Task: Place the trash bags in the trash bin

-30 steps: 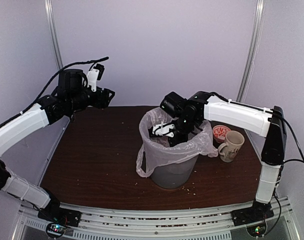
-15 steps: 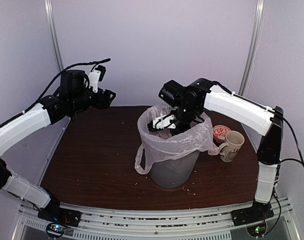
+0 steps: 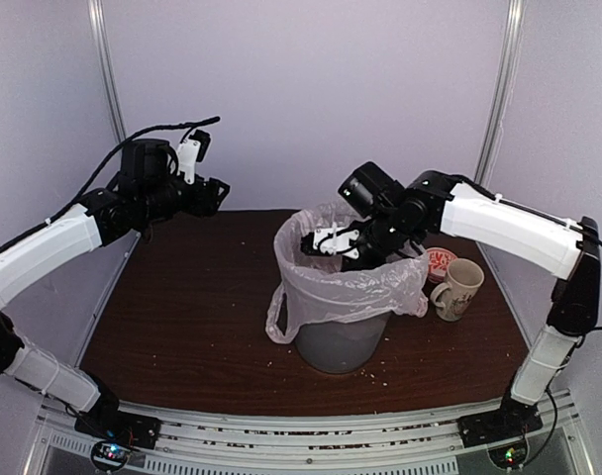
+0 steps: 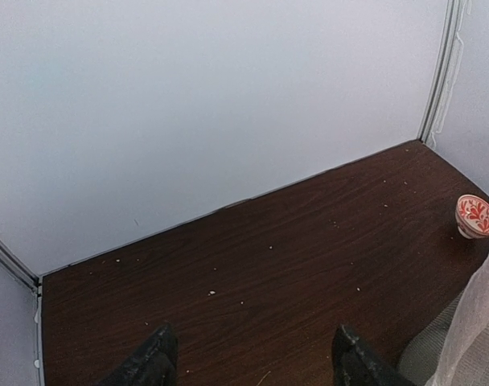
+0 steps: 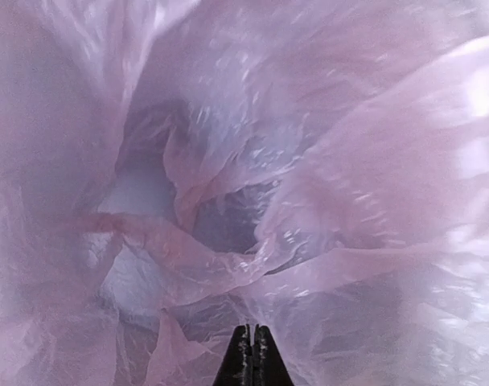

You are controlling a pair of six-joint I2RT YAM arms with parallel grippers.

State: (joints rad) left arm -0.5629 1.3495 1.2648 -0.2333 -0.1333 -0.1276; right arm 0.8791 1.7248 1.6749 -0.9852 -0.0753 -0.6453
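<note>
**Top view.** One trash bag (image 3: 346, 287) lines one trash bin (image 3: 343, 344) near the middle of the surface (image 3: 182, 317). Its film is folded out over the rim, and a loop handle (image 3: 278, 322) hangs at the bin's 9 o'clock. So the bag sits in the bin with its mouth open. The right jaws sit in that mouth, clenched. We judge they are closed to serve as a blunt prod seating the film, not to grip it. The left jaws hang high at the bin's 10 o'clock, released and empty, probably parked clear of the work. One mug (image 3: 459, 287) stands at the bin's 3 o'clock and one red-patterned bowl (image 3: 437, 259) at 2 o'clock. Neither belongs to the task.

**Left wrist view.** We count two fingers (image 4: 152, 362), well apart over bare surface, with nothing between them. The bowl shows at 3 o'clock and a strip of bag at 4 o'clock.

**Right wrist view.** Pink film fills the frame. The fingertips (image 5: 244, 358) are pressed together at 6 o'clock, and we see no film pinched between them.
</note>
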